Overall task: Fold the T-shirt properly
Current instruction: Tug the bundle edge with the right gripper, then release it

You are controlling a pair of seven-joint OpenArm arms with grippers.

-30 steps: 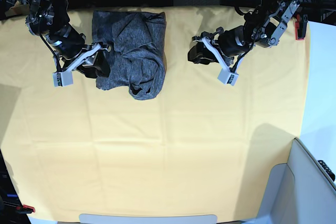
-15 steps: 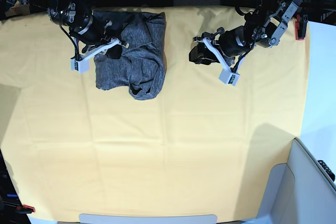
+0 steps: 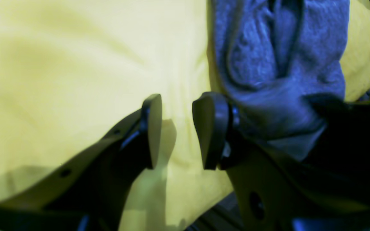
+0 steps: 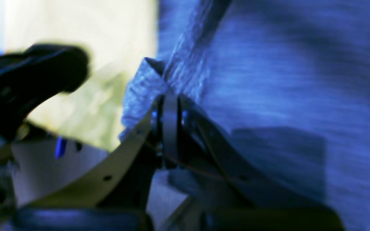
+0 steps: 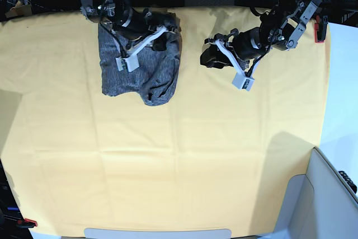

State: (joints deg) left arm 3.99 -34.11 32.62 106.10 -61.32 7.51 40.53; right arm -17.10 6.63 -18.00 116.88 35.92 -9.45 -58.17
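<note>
The dark grey T-shirt (image 5: 142,74) lies bunched at the back left of the yellow cloth (image 5: 168,155). My right gripper (image 5: 162,33) is over the shirt's upper right part. In the right wrist view it (image 4: 169,109) is shut on a fold of the shirt (image 4: 268,80). My left gripper (image 5: 210,57) is open and empty, well above the cloth to the right of the shirt. In the left wrist view its fingers (image 3: 210,128) stand apart over the yellow cloth (image 3: 75,80), with the shirt (image 3: 278,64) just beyond them.
A white bin (image 5: 330,194) stands at the front right corner. Dark equipment and cables line the back edge. A red clamp (image 5: 25,223) sits at the front left corner, and a red part (image 5: 320,29) is at the back right.
My right gripper has moved from the shirt's left edge up and to the right across it and closed on the fabric. The left arm has not moved.
</note>
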